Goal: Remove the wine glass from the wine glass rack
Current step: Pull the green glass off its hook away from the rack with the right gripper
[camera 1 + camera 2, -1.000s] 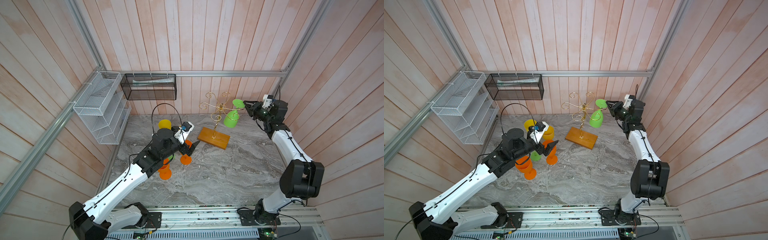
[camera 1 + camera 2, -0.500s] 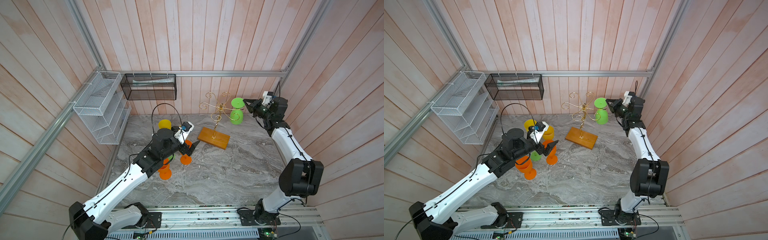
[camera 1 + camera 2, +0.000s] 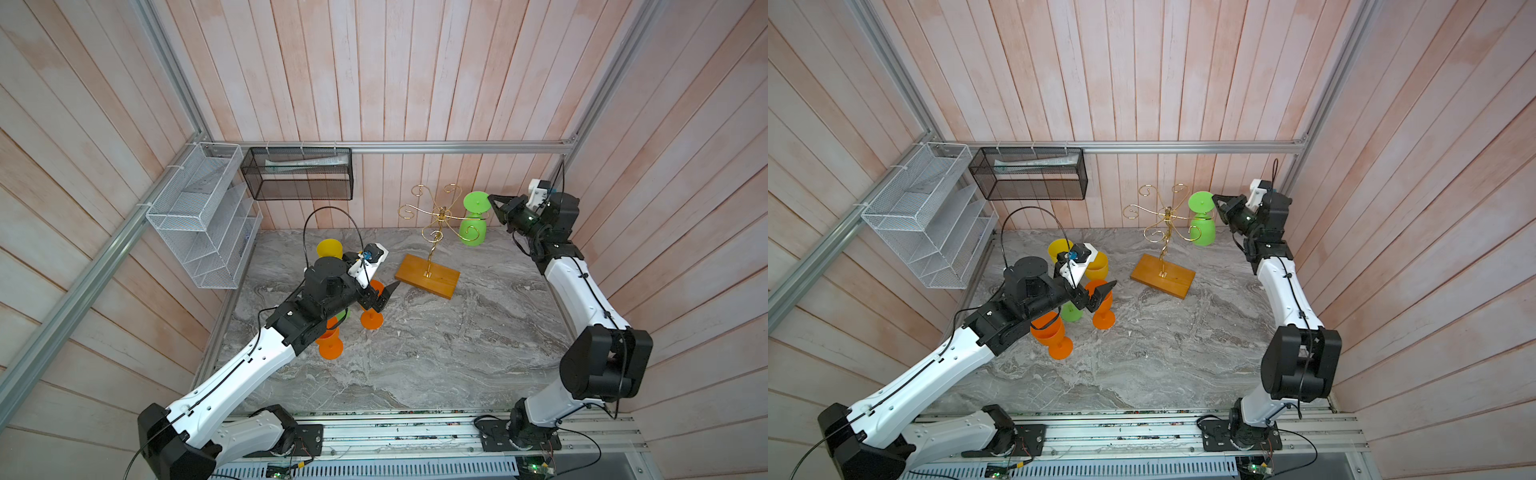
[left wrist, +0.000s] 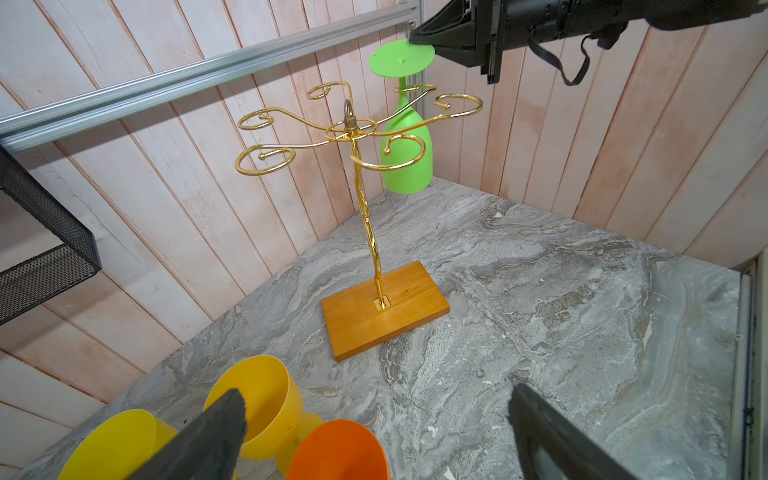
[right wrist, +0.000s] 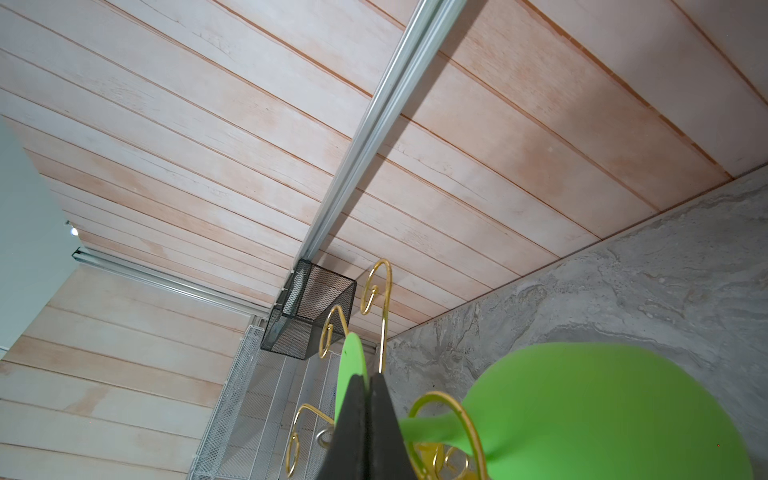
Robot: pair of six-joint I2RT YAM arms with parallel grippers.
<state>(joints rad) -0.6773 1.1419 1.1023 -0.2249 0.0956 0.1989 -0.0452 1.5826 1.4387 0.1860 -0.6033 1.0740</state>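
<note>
So, right claw first: jaws closed right down, tips meeting on the rim of the foot of the glass. In the right wrist view the thin green disc runs edge-on into the seam between the tips, so it reads as a pinch, not just a touch.

The glass hangs upside down, stem caught in a curled arm of the rack, upper right of centre in both top views, near the back corner.

Looks like moulded plastic: light, stiff, not fragile, but smooth, and a rim pinch will probably let it swing. The stem just under the foot would be the steadier hold. I'd slide it out through the curl's opening, not lift it straight up. The rack is thin wire on a small base and could tip.

Left claw is wide open and empty, over the cups on the surface, left of centre.
</note>
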